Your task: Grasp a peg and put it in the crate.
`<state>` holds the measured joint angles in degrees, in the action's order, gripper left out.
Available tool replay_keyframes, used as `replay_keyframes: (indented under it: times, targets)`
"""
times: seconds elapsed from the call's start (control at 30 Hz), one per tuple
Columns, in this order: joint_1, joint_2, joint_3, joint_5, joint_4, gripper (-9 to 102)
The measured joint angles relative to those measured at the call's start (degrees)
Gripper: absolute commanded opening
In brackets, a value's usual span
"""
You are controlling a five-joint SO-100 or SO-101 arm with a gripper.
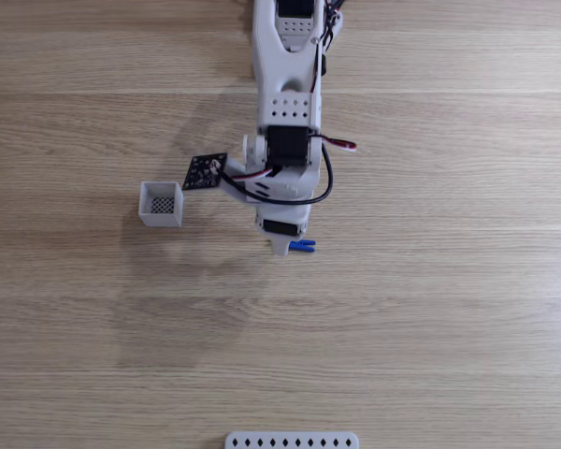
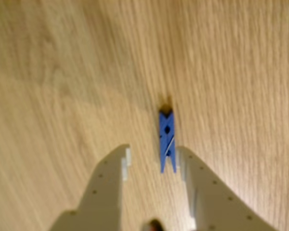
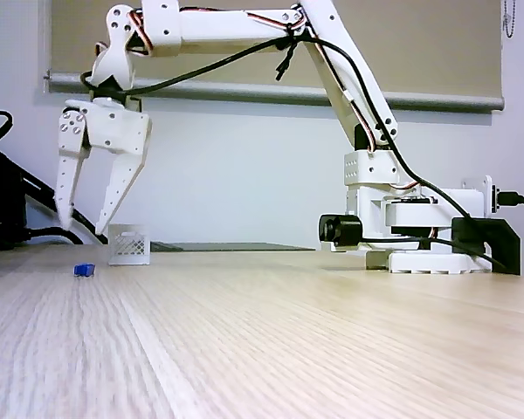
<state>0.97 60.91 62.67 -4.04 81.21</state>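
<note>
The blue peg (image 1: 302,245) lies flat on the wooden table, poking out to the right from under the wrist in a fixed view. My gripper (image 3: 85,225) hangs open a short way above the peg (image 3: 85,270), not touching it. In the wrist view the peg (image 2: 166,139) lies lengthwise between the spread white fingers, close to the right finger (image 2: 202,183), and the gripper (image 2: 153,150) holds nothing. The white crate (image 1: 162,203) with its dark grid floor stands left of the gripper in a fixed view, and a little behind the peg as the crate (image 3: 128,244) shows from table level.
A long white strip (image 1: 292,440) with diamond holes lies at the bottom edge of the table. The arm's base (image 3: 419,236) and black cables stand at the right. Dark cables (image 3: 4,209) lie at the far left.
</note>
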Motion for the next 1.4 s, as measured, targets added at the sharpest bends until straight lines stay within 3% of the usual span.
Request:
replay_keyframes:
  times: [0.47, 0.9, 1.13, 1.4]
  targets:
    - [-0.9, -2.9, 0.0, -9.6, 0.5, 17]
    - [-1.6, -6.9, -1.2, -10.3, 0.2, 17]
    - [-1.6, -7.3, -2.0, -10.3, -1.8, -2]
    - [-1.6, -7.3, -2.0, -9.3, -1.9, -1]
